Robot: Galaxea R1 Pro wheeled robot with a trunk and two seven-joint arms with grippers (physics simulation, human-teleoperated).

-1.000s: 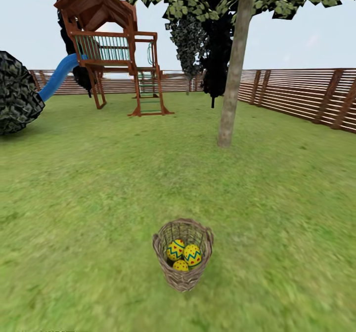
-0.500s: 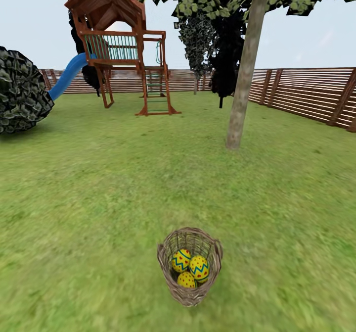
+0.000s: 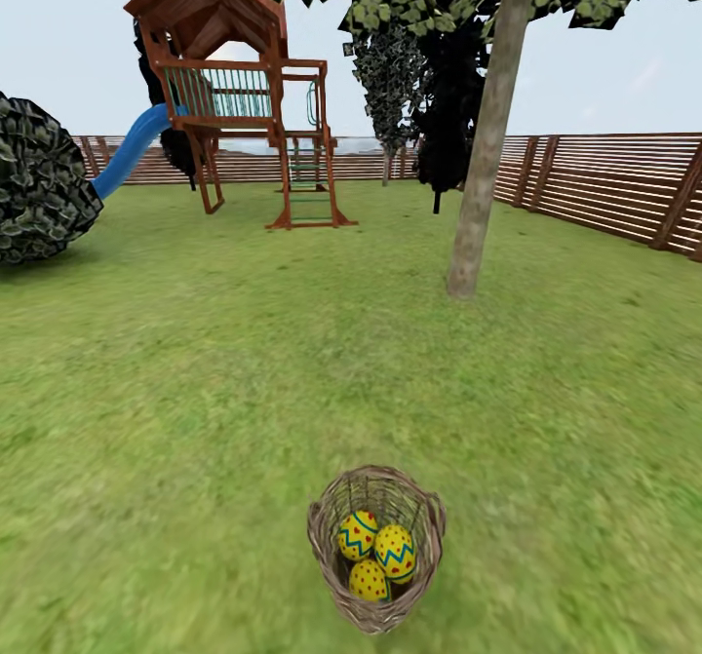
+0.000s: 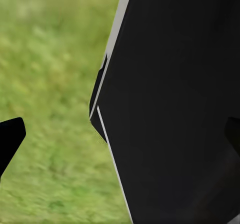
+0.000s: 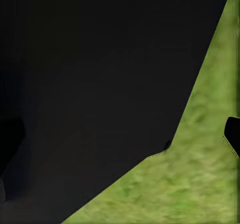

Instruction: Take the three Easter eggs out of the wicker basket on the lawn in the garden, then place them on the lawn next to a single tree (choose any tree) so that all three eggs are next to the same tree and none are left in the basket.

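wicker basket (image 3: pixel 376 550): tan, woven, upright on lawn (image 3: pixel 195 391), near centre | three Easter eggs (image 3: pixel 378 549): yellow, red dots, blue zigzags, clustered touching inside basket | tree (image 3: pixel 485 167): pale trunk, far right of basket, well apart

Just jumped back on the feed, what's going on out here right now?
Nothing is being handled yet. The wicker basket stands on the lawn close in front of the robot with all three Easter eggs inside. The pale-trunked tree stands farther off to the right. No egg lies by it.
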